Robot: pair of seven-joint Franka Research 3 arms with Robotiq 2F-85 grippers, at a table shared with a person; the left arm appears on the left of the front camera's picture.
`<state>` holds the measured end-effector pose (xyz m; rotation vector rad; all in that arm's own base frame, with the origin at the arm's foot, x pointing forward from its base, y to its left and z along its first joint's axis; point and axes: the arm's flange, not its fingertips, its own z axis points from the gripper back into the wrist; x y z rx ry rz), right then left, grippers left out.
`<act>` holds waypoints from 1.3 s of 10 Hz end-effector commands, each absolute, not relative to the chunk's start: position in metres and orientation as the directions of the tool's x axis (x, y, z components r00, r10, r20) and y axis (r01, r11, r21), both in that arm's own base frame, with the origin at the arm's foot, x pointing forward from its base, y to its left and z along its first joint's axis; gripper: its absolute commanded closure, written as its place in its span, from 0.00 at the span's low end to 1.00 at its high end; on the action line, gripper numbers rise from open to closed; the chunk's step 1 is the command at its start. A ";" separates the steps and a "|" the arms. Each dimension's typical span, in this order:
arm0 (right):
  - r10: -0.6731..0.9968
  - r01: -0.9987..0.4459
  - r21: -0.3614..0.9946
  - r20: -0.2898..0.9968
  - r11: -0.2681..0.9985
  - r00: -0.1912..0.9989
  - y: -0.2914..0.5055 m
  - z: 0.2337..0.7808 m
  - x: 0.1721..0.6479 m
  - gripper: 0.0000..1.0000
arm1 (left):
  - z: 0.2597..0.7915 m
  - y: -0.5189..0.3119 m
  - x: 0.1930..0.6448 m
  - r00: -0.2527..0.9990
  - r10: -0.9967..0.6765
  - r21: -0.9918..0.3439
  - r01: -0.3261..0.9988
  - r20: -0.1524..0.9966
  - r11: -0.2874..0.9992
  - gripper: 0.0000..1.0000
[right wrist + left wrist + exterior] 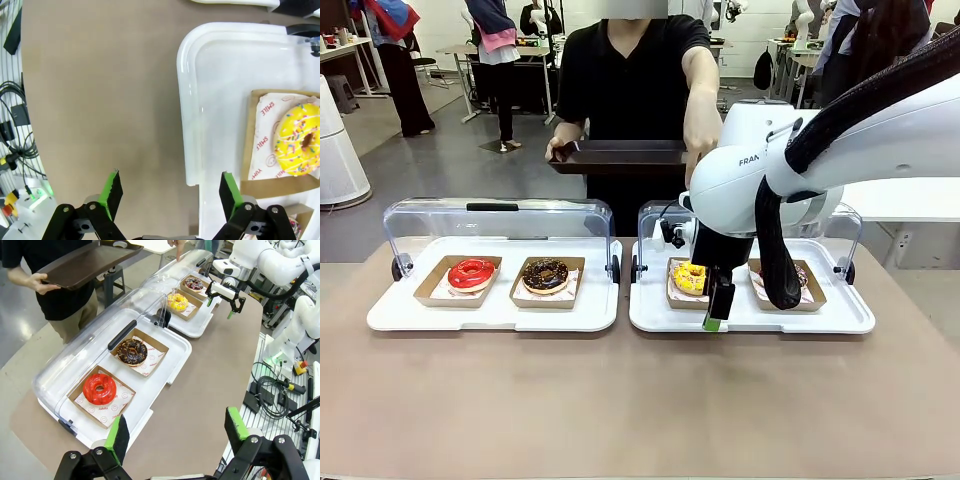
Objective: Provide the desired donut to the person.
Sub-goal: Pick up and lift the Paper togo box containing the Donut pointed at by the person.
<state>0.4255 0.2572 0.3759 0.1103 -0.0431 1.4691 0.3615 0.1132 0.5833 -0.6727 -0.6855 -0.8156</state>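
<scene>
The person (630,70) stands at the far side, holding a dark serving tray (620,157) in one hand. Their other arm (702,110) reaches down toward the right white tray (650,315), with a finger (176,247) pointing over its open lid. On that tray lie a yellow sprinkled donut (689,278) and a dark donut (194,284). My right gripper (717,312) hangs open over the tray's front edge, just short of the yellow donut (300,140). My left gripper (177,432) is open and bare above the table, near the left tray.
The left white tray (390,318) holds a red glazed donut (472,273) and a chocolate donut (546,276) in paper boats. Both trays' clear lids (500,215) stand raised at the back. Bare brown tabletop (620,400) lies in front of the trays.
</scene>
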 end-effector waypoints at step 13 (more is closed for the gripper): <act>0.976 -0.976 -0.042 0.052 0.212 0.209 0.251 0.350 0.492 0.00 | 0.583 0.114 0.360 0.499 -0.423 -0.260 0.822 0.756 0.506 0.00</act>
